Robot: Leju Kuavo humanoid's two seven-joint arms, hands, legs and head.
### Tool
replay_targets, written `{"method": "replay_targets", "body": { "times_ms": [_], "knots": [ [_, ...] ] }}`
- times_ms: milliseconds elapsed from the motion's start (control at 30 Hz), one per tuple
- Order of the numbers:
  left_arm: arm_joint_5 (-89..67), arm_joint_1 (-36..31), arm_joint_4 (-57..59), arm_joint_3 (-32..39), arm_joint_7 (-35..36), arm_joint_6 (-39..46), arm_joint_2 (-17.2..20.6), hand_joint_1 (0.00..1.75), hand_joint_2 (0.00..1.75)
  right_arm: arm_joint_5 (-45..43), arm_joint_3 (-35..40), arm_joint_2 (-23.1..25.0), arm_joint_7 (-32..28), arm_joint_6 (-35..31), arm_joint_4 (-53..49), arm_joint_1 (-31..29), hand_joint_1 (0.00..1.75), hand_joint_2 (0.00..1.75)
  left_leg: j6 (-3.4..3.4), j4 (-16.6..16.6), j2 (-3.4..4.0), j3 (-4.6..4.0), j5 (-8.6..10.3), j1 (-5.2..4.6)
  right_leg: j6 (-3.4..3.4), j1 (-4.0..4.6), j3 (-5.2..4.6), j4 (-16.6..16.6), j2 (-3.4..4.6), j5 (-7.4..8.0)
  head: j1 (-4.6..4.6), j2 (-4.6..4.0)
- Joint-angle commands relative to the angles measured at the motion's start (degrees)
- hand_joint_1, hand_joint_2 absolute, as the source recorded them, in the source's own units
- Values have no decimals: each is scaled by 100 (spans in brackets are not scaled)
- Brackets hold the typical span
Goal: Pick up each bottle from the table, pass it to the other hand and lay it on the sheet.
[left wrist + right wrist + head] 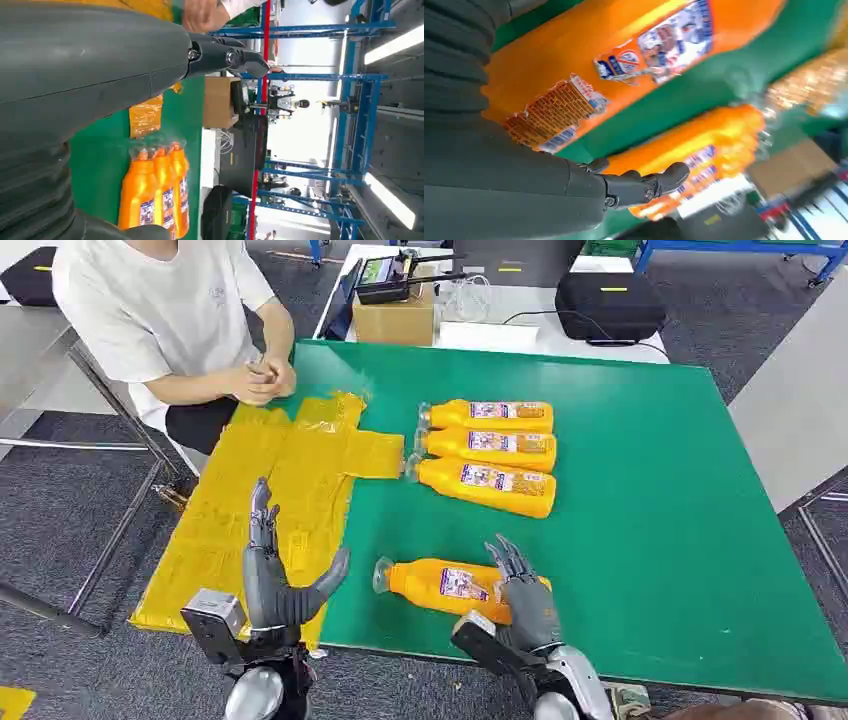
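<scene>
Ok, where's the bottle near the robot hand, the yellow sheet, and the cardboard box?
Near bottle (pixel 445 584), head view, on its label.
Yellow sheet (pixel 300 465), head view, on its flat middle.
Cardboard box (pixel 395 322), head view, on its front face.
Right robot hand (pixel 522 592), head view, on its back.

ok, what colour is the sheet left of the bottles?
Yellow, a crinkly plastic sheet on the green table. Head view shows it best.

Bright, even overhead light throughout; right wrist view blurred, left wrist background overexposed
</scene>
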Motion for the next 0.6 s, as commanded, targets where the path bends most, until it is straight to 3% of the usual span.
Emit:
{"method": "replay_targets", "body": {
  "times_ms": [33, 200, 433, 600],
  "knots": [
    [-22, -122, 186, 93, 59, -6, 68, 0, 175, 462, 351, -295, 490, 128, 597, -482, 0, 175, 12, -10, -1, 13, 0, 1, -18, 5, 13, -12, 2, 1, 0, 0],
    [-148, -4, 63, 255, 86, 38, 41, 0, 175, 1430, 565, -561, 1166, 236, 219, -394, 0, 175, 12, -8, -2, 11, -2, 1, -18, 5, 12, -10, 1, 0, 2, 2],
    [-187, 26, 54, 334, 91, 33, 28, 0, 175, 1617, 576, -706, 1267, 383, 35, -365, 0, 175, 16, -7, -2, 11, -2, 2, -26, 7, 12, -10, 2, 1, 0, 0],
    [-294, 38, 46, 478, 146, -103, -93, 0, 175, 1623, 802, -912, 1368, 1038, 360, -606, 0, 175, 13, -5, 0, 8, -2, 1, -20, 5, 6, -7, 3, 1, 0, 0]
  ]
}}
